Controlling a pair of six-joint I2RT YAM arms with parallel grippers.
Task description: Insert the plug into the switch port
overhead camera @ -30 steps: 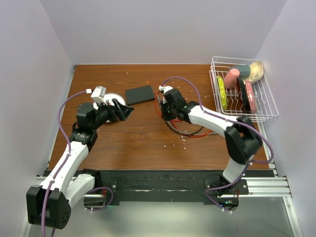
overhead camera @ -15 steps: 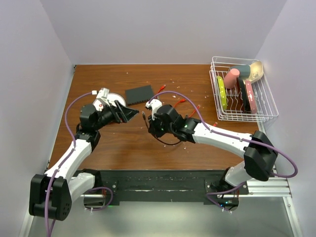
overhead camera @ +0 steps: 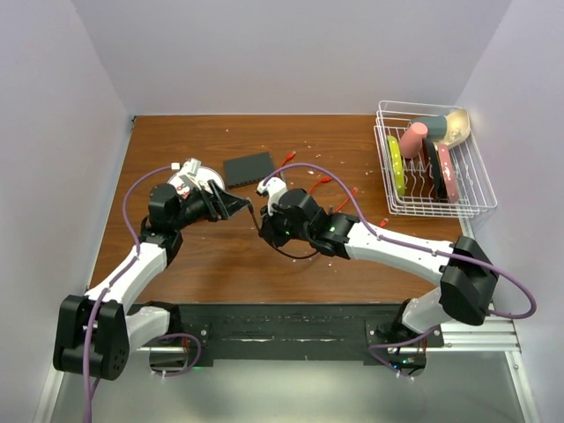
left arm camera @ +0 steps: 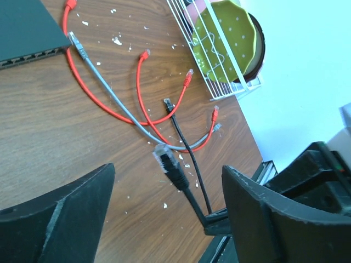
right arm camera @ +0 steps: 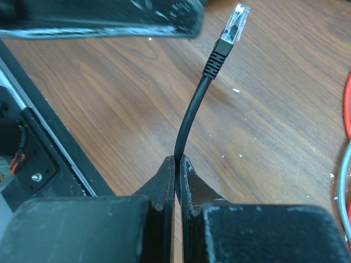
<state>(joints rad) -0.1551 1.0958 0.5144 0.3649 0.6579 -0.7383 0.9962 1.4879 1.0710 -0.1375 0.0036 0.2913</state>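
Note:
The switch (overhead camera: 249,167) is a flat black box at the table's back middle; its socket edge shows in the left wrist view (left arm camera: 24,33). My right gripper (right arm camera: 178,164) is shut on a black cable (right arm camera: 189,118) a little below its plug (right arm camera: 233,24), which has a clear tip and stands up off the wood. My left gripper (left arm camera: 167,189) is open, its jaws spread on either side of that plug (left arm camera: 169,164) without touching it. From above, the two grippers (overhead camera: 236,207) (overhead camera: 261,222) meet just in front of the switch.
Loose red cables (left arm camera: 140,82) and a grey cable (left arm camera: 104,87) lie on the wood right of the switch. A wire dish rack (overhead camera: 432,167) with plates stands at the back right. A round white plate (overhead camera: 189,176) sits under the left wrist.
My right arm swung left and nearer, carrying the black cable's plug between the left gripper's open jaws. The left gripper shifted slightly towards it.

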